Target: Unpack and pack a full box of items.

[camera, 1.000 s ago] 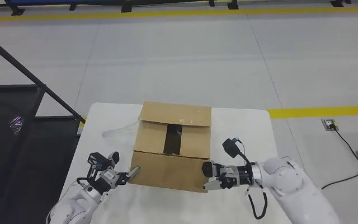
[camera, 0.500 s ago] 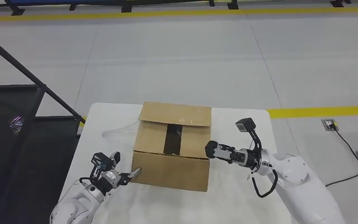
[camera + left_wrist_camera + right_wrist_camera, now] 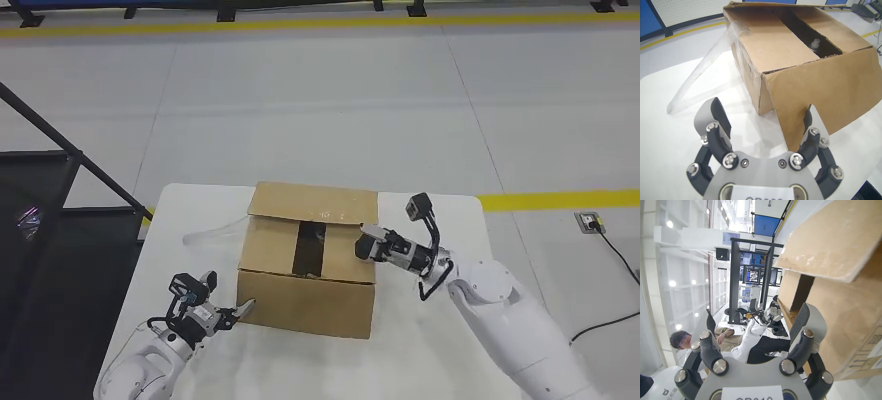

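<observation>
A brown cardboard box (image 3: 275, 250) stands mid-table, its two inner flaps nearly closed with a dark gap (image 3: 310, 250) between them. A dark bottle top (image 3: 814, 44) shows inside the gap. The front flap (image 3: 825, 91) hangs down and the back flap (image 3: 313, 203) is folded in over the back of the top. My left gripper (image 3: 232, 313) is open at the box's front left corner, one fingertip (image 3: 810, 117) against the hanging flap's edge. My right gripper (image 3: 365, 245) is open at the box's right side, level with the top, one finger (image 3: 806, 317) close to the wall under a flap (image 3: 829, 243).
A strip of clear plastic tape (image 3: 702, 75) trails from the box's far left corner onto the white table (image 3: 200, 215). Bare tabletop lies left of the box and in front of it. The table's right part (image 3: 450, 215) is bare beyond the right arm.
My right gripper has moved from the box's front right corner back along the right side and up to the top flap. The left gripper has shifted only slightly.
</observation>
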